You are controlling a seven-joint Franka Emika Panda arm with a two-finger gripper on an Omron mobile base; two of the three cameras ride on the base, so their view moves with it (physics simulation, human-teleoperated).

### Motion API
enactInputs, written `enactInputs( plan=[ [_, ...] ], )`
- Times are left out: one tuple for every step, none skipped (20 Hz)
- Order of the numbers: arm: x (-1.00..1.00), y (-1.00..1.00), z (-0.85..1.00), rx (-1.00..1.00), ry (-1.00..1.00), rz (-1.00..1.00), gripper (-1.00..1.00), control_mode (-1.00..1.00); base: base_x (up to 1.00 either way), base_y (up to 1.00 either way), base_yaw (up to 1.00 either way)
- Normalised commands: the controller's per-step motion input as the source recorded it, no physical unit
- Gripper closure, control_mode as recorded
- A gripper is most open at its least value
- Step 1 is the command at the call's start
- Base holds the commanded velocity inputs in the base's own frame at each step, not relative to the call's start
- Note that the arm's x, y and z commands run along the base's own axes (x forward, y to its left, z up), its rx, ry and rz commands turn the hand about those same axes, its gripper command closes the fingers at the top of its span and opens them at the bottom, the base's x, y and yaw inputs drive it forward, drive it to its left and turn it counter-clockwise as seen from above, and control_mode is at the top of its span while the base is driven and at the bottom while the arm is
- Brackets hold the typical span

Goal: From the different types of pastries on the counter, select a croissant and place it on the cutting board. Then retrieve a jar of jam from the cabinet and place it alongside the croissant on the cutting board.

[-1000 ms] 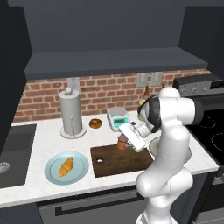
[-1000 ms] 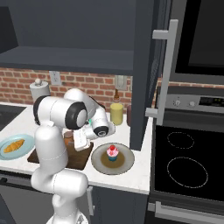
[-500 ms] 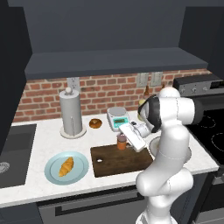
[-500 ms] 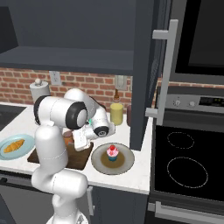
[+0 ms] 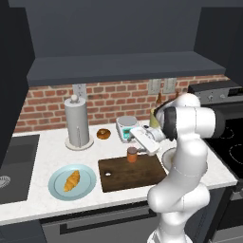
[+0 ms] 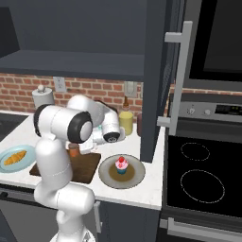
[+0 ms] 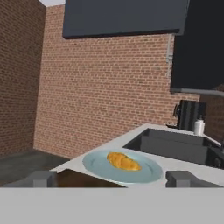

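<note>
Spread wide, fingers [image 7: 41, 178] of the gripper [image 7: 111, 178], pinching nothing, aimed low across the counter [image 5: 47, 204] toward the sink. Seems to call for clearing the hand away from the jar of jam [image 5: 132, 154], upright on the cutting board [image 5: 137, 178] just beside the hand. Best to lift straight off without brushing the jar, leaving bare board beside it. Not yet on the board: croissant [image 5: 72, 180], lying on the blue plate [image 5: 57, 187] left of it. Right of the board, a grey plate [image 6: 106, 177] holding the cupcake [image 6: 121, 165]. Loose on the counter near the brick wall, a donut [image 5: 103, 134].
</note>
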Motion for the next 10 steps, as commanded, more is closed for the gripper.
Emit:
enactInputs(
  plan=[
    [-0.21,0.0,0.29,0.0,0.0,0.0,-1.0,-1.0,0.0,0.0,0.0],
    [-0.24,0.0,0.29,0.0,0.0,0.0,-1.0,-1.0,0.0,0.0,0.0],
    [-0.31,0.0,0.29,0.0,0.0,0.0,-1.0,-1.0,0.0,0.0,0.0],
    [-0.31,0.0,0.26,0.0,0.0,0.0,-1.0,-1.0,0.0,0.0,0.0],
    [-0.31,0.0,0.18,0.0,-0.01,0.0,-1.0,-1.0,0.0,0.0,0.0],
    [-0.35,0.0,0.17,0.0,-0.06,0.0,-1.0,-1.0,0.0,0.0,0.0],
    [-0.42,0.0,0.19,0.0,-0.11,0.0,-1.0,-1.0,0.0,0.0,0.0],
    [-0.48,0.0,0.28,0.0,-0.15,0.0,-1.0,-1.0,0.0,0.0,0.0],
    [-0.49,0.0,0.26,0.0,-0.17,0.0,-1.0,-1.0,0.0,0.0,0.0],
    [-0.49,0.0,0.29,0.0,-0.18,0.0,-1.0,-1.0,0.0,0.0,0.0]
  ],
)
